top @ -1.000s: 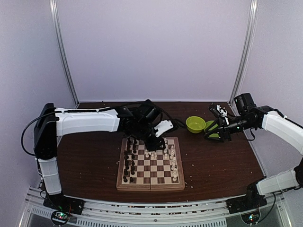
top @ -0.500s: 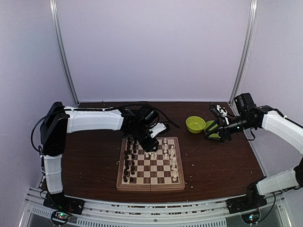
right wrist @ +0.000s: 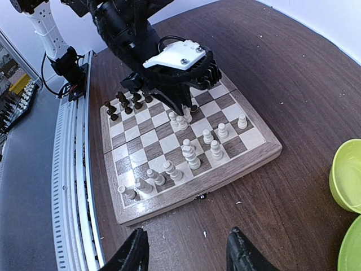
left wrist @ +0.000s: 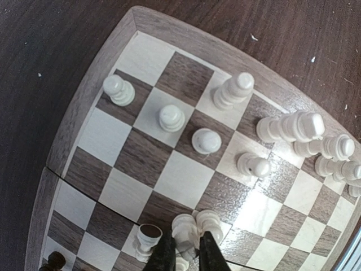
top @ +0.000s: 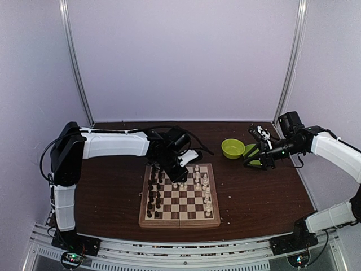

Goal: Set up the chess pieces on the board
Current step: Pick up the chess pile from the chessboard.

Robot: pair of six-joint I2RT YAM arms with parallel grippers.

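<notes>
The board (top: 179,224) lies at the table's middle, with dark chess pieces (top: 152,195) along its left columns and white chess pieces (top: 206,192) along its right. My left gripper (top: 178,179) reaches down over the board's far middle. In the left wrist view its two dark fingers (left wrist: 167,254) press both sides of a white piece (left wrist: 185,224), with a second white piece (left wrist: 210,221) touching it on the right. Another white piece (left wrist: 148,236) beside the left finger shows its dark base. My right gripper (top: 255,162) hovers open and empty above the bare table to the right of the board (right wrist: 225,175).
A green bowl (top: 232,148) and a second green dish (top: 252,151) sit at the back right, under my right arm. Small white crumbs (right wrist: 204,233) dot the dark table near the board's right edge. A metal rail (top: 169,248) runs along the front.
My left gripper slid a little left over the board and its jaws narrowed onto the white piece. The right arm has stayed still.
</notes>
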